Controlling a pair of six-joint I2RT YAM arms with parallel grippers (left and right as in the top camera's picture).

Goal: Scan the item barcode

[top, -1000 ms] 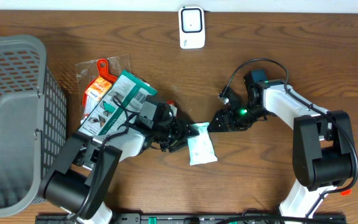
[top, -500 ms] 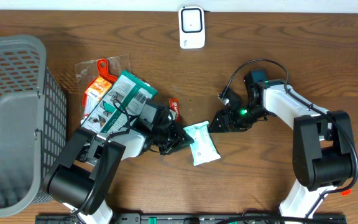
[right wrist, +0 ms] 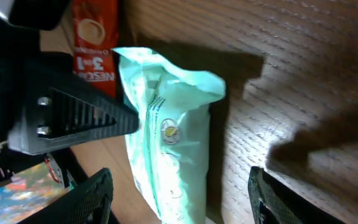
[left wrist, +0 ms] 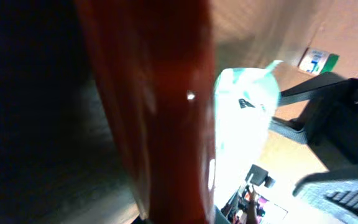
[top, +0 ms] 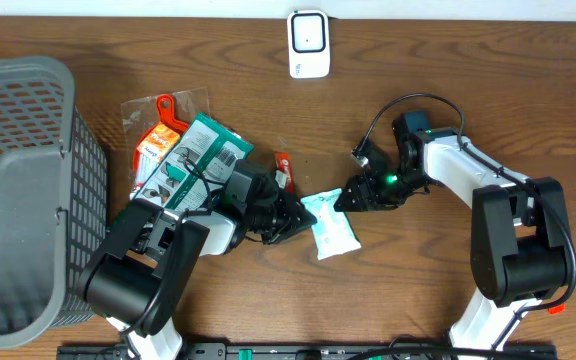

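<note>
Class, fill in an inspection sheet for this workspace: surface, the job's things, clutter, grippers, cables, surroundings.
Surface: brown wooden table, no spills seen.
Job's things: pale green pouch held up off the table at centre; white device, likely the scanner, at far edge.
Clutter: grey basket, green package, orange package, red sachet.
Grippers: left gripper shut on the edge of the pouch; right gripper open at its far corner.
Cables: black cable looping over the right arm.
Surroundings: nothing seen.

Shop-style checkout bench, scanner (top: 308, 43), basket (top: 28, 120)
</note>
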